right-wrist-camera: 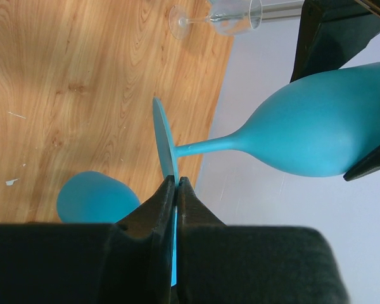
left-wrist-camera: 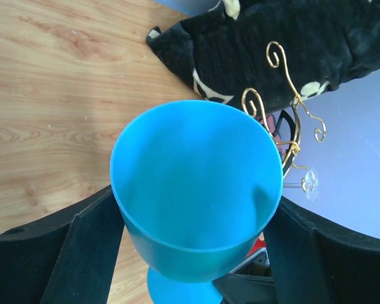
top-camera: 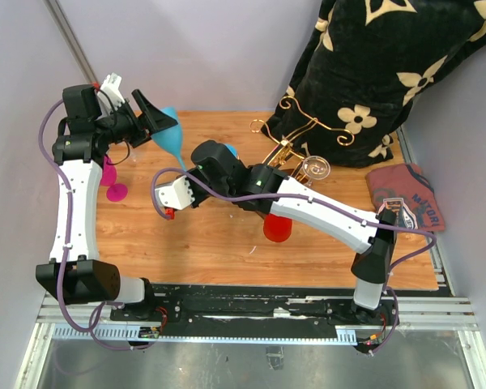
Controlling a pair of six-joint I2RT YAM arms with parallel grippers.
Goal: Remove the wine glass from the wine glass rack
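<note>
A blue wine glass point(top-camera: 168, 134) is held off the table between both arms, clear of the rack. My left gripper point(top-camera: 156, 121) is shut on its bowl point(left-wrist-camera: 196, 190), with a black finger point(left-wrist-camera: 57, 253) on each side. My right gripper point(right-wrist-camera: 177, 180) is shut on the thin foot disc point(right-wrist-camera: 163, 136); it also shows in the top view point(top-camera: 186, 168). The bowl shows in the right wrist view point(right-wrist-camera: 316, 126) with its stem lying level. The gold wire rack point(top-camera: 296, 134) stands back right of centre with a clear glass point(top-camera: 316, 168) hanging on it. The rack also shows in the left wrist view point(left-wrist-camera: 291, 120).
A pink glass point(top-camera: 113, 185) stands at the table's left edge. A red cup point(top-camera: 277, 228) sits under my right arm. A second blue rounded thing point(top-camera: 225, 151) lies behind my right wrist. A black flowered cloth point(top-camera: 373, 73) fills the back right. A clear glass point(right-wrist-camera: 234, 16) stands on its foot.
</note>
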